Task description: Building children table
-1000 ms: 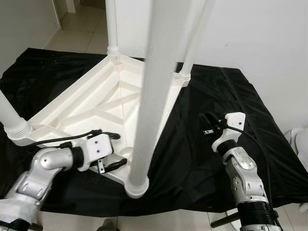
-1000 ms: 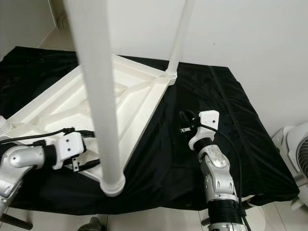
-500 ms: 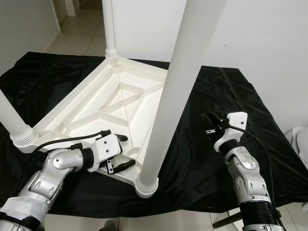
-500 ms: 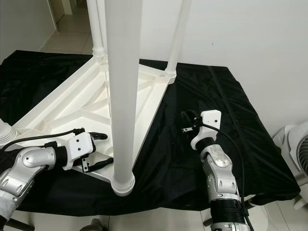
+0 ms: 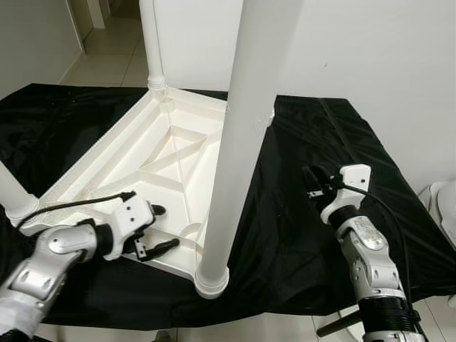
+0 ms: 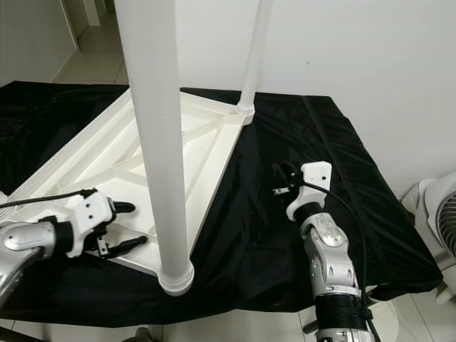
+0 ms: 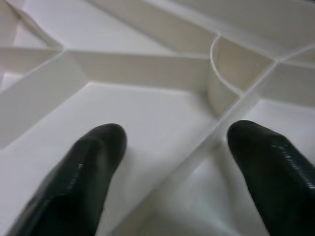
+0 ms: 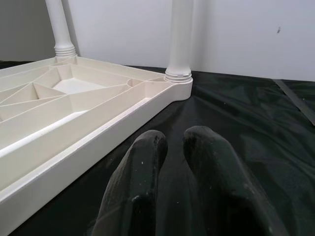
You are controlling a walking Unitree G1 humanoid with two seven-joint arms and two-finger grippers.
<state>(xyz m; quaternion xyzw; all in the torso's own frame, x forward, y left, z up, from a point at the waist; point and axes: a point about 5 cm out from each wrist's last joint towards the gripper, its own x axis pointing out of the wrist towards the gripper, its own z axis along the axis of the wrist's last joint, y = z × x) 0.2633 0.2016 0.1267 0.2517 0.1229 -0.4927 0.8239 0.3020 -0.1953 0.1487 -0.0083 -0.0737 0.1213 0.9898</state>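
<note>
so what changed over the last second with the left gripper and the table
The left gripper has drawn back a little from the near leg, its fingers open over the upturned white table's ribbed underside, gripping nothing. The head camera also shifted. The table stayed on the black sheet with legs up, and the right gripper stayed beside it, shut and empty.

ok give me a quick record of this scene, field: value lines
surface: black cloth
table top: white, upside down, ribbed underside facing up
legs: white posts standing up from its corners, nearest one
left gripper: open, over the near edge of the table top, beside the nearest leg
right gripper: shut, above the black cloth, apart from the table
other: white wall
</note>
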